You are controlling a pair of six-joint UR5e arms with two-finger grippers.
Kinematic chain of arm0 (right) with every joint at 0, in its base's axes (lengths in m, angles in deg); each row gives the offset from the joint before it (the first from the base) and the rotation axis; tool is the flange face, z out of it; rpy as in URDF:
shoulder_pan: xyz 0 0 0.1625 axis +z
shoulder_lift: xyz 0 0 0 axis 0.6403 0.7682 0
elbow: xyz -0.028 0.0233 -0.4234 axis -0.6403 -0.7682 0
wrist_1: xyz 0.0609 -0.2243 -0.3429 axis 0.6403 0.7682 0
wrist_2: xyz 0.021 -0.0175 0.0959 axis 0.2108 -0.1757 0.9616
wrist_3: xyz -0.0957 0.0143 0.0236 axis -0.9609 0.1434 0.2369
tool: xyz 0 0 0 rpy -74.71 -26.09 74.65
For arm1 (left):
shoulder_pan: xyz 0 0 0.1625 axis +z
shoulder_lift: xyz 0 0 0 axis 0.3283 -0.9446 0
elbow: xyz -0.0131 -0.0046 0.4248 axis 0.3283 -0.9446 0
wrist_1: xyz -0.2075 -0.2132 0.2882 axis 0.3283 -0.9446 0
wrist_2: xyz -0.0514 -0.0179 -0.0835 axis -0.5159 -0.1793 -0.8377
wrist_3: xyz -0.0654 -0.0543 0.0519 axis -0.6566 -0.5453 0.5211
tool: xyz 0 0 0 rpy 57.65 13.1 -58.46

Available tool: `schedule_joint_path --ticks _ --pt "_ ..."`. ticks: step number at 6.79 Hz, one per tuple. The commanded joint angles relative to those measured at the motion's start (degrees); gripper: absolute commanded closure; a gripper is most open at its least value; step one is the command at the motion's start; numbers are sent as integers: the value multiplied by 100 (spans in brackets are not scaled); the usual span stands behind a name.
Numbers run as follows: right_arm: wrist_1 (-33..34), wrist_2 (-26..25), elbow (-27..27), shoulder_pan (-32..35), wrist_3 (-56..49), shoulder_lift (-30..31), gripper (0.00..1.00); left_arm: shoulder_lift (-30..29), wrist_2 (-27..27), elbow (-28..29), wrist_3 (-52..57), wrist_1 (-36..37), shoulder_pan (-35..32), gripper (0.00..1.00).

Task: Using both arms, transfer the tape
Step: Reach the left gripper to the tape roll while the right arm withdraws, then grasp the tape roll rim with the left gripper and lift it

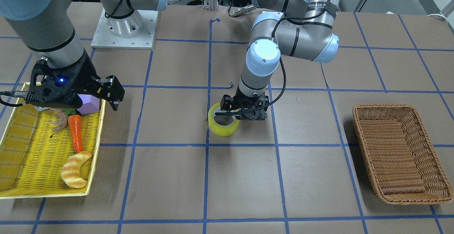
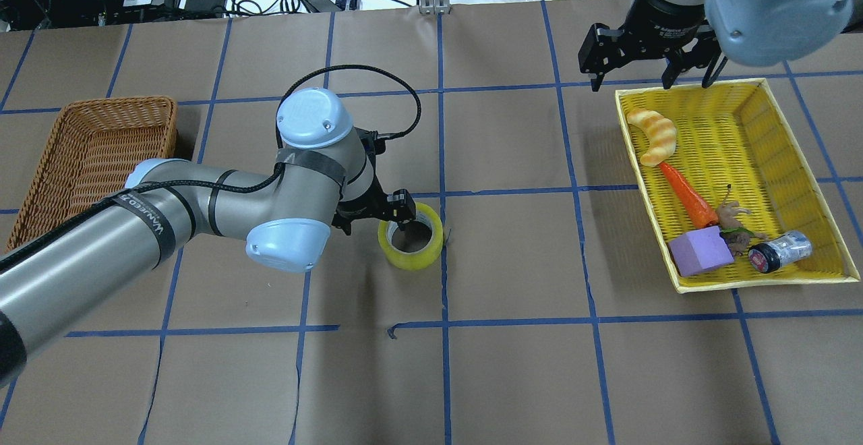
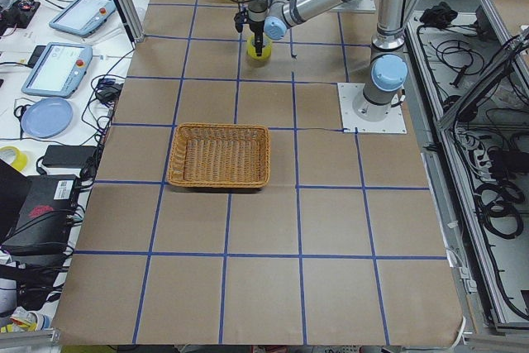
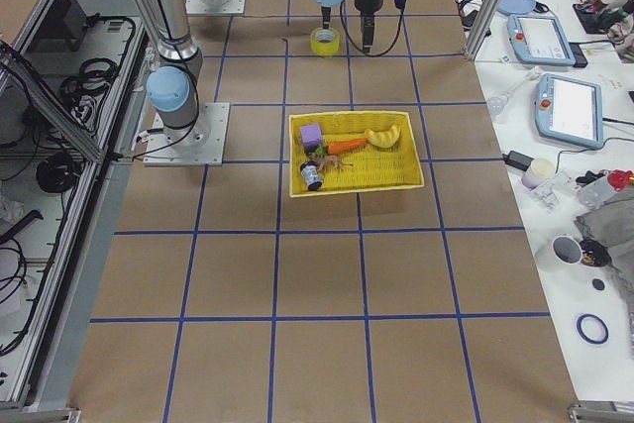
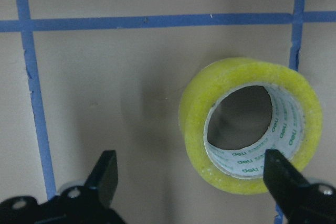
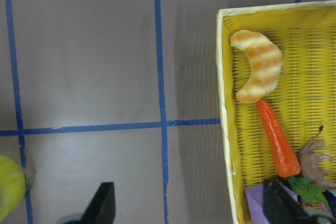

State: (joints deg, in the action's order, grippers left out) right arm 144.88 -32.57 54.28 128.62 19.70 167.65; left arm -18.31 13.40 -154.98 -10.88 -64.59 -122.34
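The tape [image 2: 408, 257] is a yellow-green roll with a pale core, lying flat on the table near its middle. It also shows in the front view [image 1: 222, 127] and the left wrist view [image 5: 247, 77]. My left gripper [image 2: 398, 214] is open and low over the roll. In the left wrist view [image 5: 194, 179] one finger [image 5: 283, 177] is at the roll's rim by the core and the other [image 5: 105, 174] is outside it, so they straddle one wall. My right gripper [image 2: 640, 61] is open and empty, above the far corner of the yellow tray [image 2: 775, 128]; the wrist view [image 6: 191, 205] shows nothing between its fingers.
The yellow tray holds a croissant toy [image 2: 652, 135], a carrot [image 2: 689, 197], a purple block [image 2: 700, 251], a small bottle [image 2: 779, 251] and a small figure. A brown wicker basket [image 2: 87, 155] stands on the robot's left side. Blue tape lines grid the brown table.
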Motion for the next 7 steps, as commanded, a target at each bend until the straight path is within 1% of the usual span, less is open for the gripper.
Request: schedule_joint_path --ticks 1,2,3,4,5,6,7 --pt "-88 -302 -26 -22 -10 189 0 -263 -1 -2 -68 204 -1 1" --pt "-349 -286 -26 -22 -63 207 0 -377 -45 -2 -103 223 -1 13" --pt "-517 -242 -26 -22 -72 225 0 -526 -45 24 -164 232 8 38" --pt "-537 -181 -26 -22 -81 216 0 -562 -45 42 -165 223 8 82" --pt "-580 -50 -26 -22 -81 216 0 -562 -71 199 -234 153 25 100" --pt "-598 73 -26 -22 -81 216 0 -484 -54 296 -322 31 69 100" --pt "-616 83 -26 -22 -81 242 0 -388 -45 314 -253 -31 269 100"
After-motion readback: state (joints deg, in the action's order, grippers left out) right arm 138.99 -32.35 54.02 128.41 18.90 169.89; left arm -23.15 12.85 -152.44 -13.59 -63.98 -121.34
